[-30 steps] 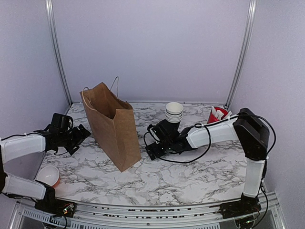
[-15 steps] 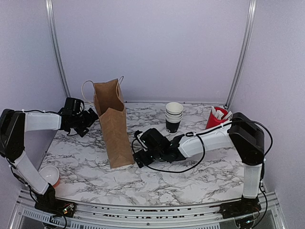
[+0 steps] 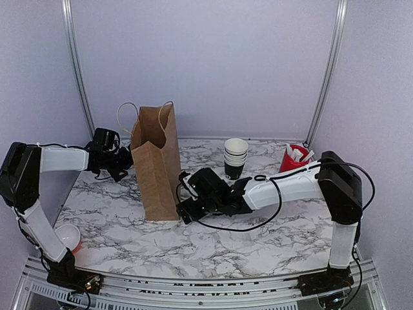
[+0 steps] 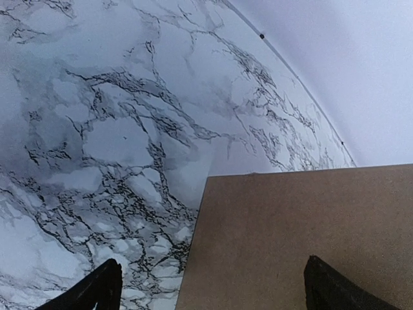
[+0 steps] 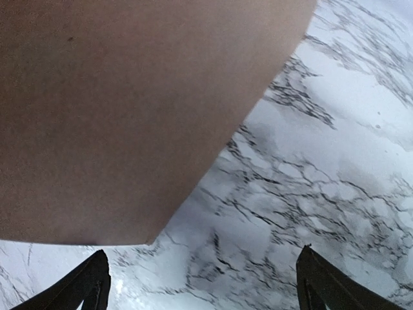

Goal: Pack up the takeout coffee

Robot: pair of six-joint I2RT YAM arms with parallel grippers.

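Two spread claws (image 3: pixel 125 165) (image 3: pixel 183 210) beside paper bag (image 3: pixel 157 169)

**Bag, cups and marble**

A brown paper bag (image 3: pixel 157 166) stands upright on the marble table (image 3: pixel 258 236) before me, handles up. Behind it, to my right, is a stack of black cups (image 3: pixel 235 157) with white rims. Further right is a red cup (image 3: pixel 290 160) of white sachets. At my near left sits another red cup (image 3: pixel 66 237), white inside.
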